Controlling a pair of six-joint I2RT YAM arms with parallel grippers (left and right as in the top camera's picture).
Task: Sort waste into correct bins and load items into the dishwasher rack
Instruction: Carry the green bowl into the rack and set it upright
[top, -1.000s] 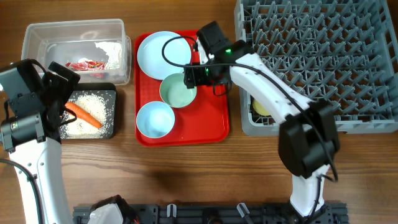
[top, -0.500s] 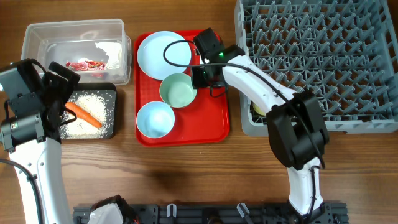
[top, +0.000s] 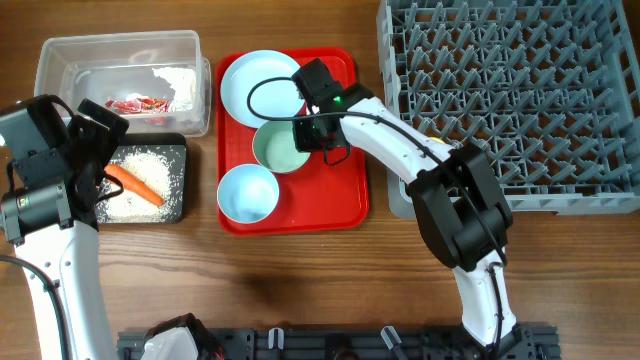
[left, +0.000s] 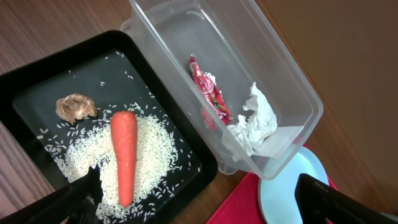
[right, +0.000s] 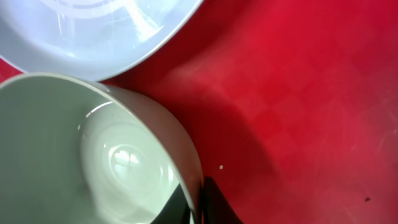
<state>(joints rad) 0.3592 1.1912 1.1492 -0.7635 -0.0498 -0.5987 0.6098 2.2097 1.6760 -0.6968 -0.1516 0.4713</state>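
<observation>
- Wooden tabletop (top: 300, 290) carries the red tray (top: 345, 200). On it the mint bowl (top: 280, 150) sits between the plate (top: 255, 85) and the blue bowl (top: 248, 192).
- Your right gripper (top: 318, 132) is at the mint bowl's right rim. The wrist view shows 1 dark fingertip (right: 217, 202) outside the wall and what looks like another inside. It is closing tight on the wall.
- Being round, the bowl has no long axis, so the rim is your grip line.
- To the bowl's right, on this arm's side, lies the dishwasher rack (top: 520, 90).
- Your left gripper (left: 208, 196) is spread wide and empty, well apart, over the black tray (left: 25, 106).
</observation>
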